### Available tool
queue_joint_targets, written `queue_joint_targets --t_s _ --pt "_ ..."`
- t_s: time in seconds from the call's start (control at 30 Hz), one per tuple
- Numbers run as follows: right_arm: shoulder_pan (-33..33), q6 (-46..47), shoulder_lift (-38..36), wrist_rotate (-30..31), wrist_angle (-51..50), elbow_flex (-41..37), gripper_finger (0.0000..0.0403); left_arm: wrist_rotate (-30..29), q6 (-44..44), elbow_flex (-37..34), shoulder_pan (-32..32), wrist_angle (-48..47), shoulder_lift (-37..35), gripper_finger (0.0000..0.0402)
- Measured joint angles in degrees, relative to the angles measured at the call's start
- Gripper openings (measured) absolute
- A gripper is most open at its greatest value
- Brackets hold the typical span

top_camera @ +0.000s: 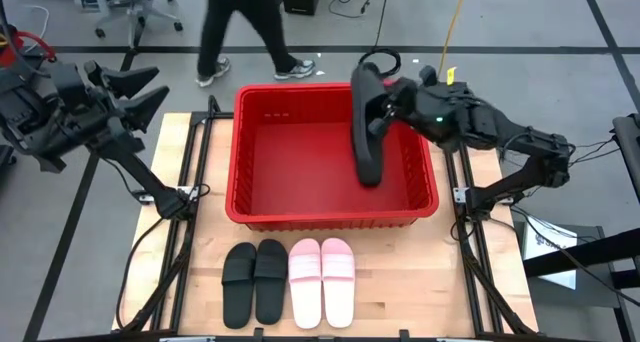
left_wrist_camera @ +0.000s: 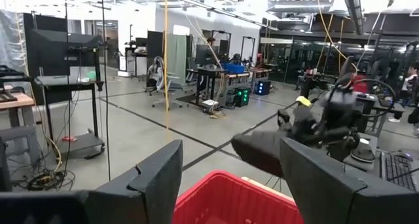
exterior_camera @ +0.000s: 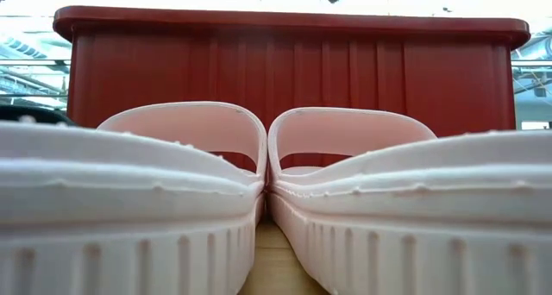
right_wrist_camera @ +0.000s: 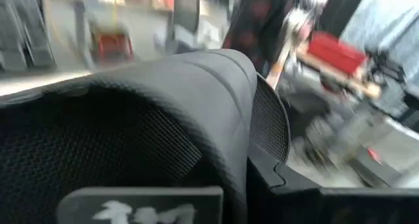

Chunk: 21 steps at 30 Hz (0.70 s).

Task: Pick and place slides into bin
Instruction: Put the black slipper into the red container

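Observation:
My right gripper (top_camera: 385,102) is shut on a black slide (top_camera: 365,127) held above the right part of the red bin (top_camera: 250,187); the slide also fills the right wrist view (right_wrist_camera: 163,119) and shows in the left wrist view (left_wrist_camera: 258,152). Two black slides (top_camera: 254,280) and two pale pink slides (top_camera: 322,280) lie soles down in a row on the table in front of the bin. The pink pair fills the low view (exterior_camera: 267,209). My left gripper (left_wrist_camera: 229,178) is open and empty, raised off the table's far left corner. My right gripper holds the black slide by its wide strap (right_wrist_camera: 216,99), near the slide's far end. The fingers come level from the table's right. The slide is lifted clear and hangs over the bin with its near end (top_camera: 368,174) lowest. The fingertips themselves are hidden by the slide.
A person (top_camera: 245,27) walks on the floor beyond the table's far edge. The bin's floor (top_camera: 300,172) shows bare red. Black rails (top_camera: 190,202) run along the table's left and right sides. Bare wood (top_camera: 420,272) lies right of the pink slides.

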Motion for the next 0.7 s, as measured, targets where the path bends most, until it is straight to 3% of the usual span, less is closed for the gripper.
queue_joint_targets --t_s 0.37,0.5,0.7 --pt "-4.12 -2.55 8.20 -0.21 -29.18 -0.37 0.0006 0.02 -1.13 0.00 1.08 0.20 0.18 0.0255" --pt "-4.61 -4.11 10.94 -0.29 -30.82 -3.78 0.0006 0.04 -1.82 -0.02 2.09 0.19 0.18 0.0255" --pt "-3.85 -5.75 10.04 -2.09 -22.16 -13.07 0.0006 0.04 -2.33 -0.02 2.97 -0.52 0.43 0.0255"
